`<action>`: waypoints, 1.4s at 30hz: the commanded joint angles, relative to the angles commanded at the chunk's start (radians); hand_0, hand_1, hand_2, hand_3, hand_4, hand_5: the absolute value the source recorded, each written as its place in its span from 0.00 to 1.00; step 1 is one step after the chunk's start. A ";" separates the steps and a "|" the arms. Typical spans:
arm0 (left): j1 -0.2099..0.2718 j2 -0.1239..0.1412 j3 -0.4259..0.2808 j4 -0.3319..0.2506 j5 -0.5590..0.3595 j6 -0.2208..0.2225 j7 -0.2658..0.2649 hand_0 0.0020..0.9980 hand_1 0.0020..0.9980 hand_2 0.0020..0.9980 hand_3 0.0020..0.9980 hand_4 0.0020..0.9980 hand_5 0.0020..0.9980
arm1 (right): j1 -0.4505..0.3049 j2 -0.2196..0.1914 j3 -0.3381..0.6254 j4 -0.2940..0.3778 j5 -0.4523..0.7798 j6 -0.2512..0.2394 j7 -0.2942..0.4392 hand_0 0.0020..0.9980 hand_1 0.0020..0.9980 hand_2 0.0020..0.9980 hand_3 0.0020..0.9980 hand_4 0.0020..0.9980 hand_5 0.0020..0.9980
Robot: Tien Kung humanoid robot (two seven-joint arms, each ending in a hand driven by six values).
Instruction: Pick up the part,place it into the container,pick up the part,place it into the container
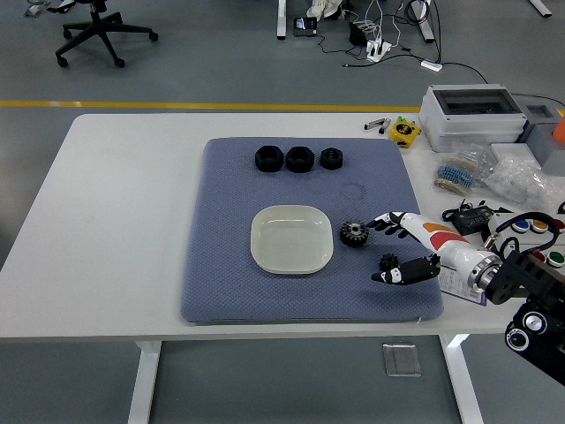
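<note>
Two small black gear parts lie on the blue mat (221, 265): one gear (353, 233) just right of the cream square dish (292, 238), another gear (389, 262) nearer the mat's front right. My right hand (394, 249) reaches in from the right with its fingers spread. Its upper fingers (385, 221) point toward the first gear, while its lower fingers (397, 276) sit right by the second one. It holds nothing. The dish is empty. My left arm does not show.
Three larger black nut-like parts (299, 159) line the mat's far edge. At the table's right stand a grey box (468, 115), a yellow object (405, 132), bags of small parts (463, 172), cables and a button box (538, 238).
</note>
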 joint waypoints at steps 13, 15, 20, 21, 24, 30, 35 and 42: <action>-0.008 0.000 0.010 0.000 -0.014 0.000 -0.002 0.83 0.77 0.81 0.58 0.49 0.77 | 0.068 0.018 -0.067 -0.093 -0.229 0.017 0.007 0.64 0.65 0.69 0.70 1.00 0.22; -0.009 0.000 0.011 0.000 -0.015 0.000 -0.002 0.83 0.77 0.81 0.58 0.50 0.77 | 0.079 0.020 -0.081 -0.098 -0.221 0.025 0.007 0.65 0.65 0.69 0.68 0.99 0.22; -0.010 0.001 0.012 0.000 -0.015 -0.001 -0.001 0.83 0.77 0.81 0.58 0.50 0.77 | 0.101 0.026 -0.112 -0.109 -0.203 0.037 0.008 0.65 0.65 0.69 0.68 0.99 0.22; -0.010 0.001 0.014 0.000 -0.016 -0.002 -0.001 0.84 0.77 0.81 0.58 0.50 0.77 | 0.104 0.027 -0.117 -0.113 -0.193 0.040 0.007 0.64 0.65 0.68 0.62 0.95 0.24; -0.011 0.001 0.016 0.000 -0.019 -0.002 -0.001 0.84 0.77 0.81 0.58 0.50 0.77 | 0.115 0.033 -0.131 -0.130 -0.172 0.043 0.007 0.64 0.65 0.68 0.62 0.95 0.24; -0.013 0.000 0.015 0.000 -0.016 -0.003 0.002 0.84 0.77 0.81 0.59 0.50 0.77 | 0.135 0.041 -0.152 -0.163 -0.152 0.050 0.008 0.63 0.64 0.68 0.59 0.92 0.26; -0.015 -0.001 0.011 0.000 -0.009 -0.004 0.004 0.83 0.77 0.81 0.58 0.50 0.77 | 0.146 0.045 -0.157 -0.186 -0.160 0.071 0.003 0.62 0.62 0.66 0.58 0.89 0.29; -0.017 0.000 0.015 0.000 -0.011 -0.006 0.005 0.84 0.77 0.81 0.59 0.50 0.77 | 0.146 0.045 -0.160 -0.213 -0.162 0.090 0.003 0.62 0.62 0.66 0.57 0.89 0.28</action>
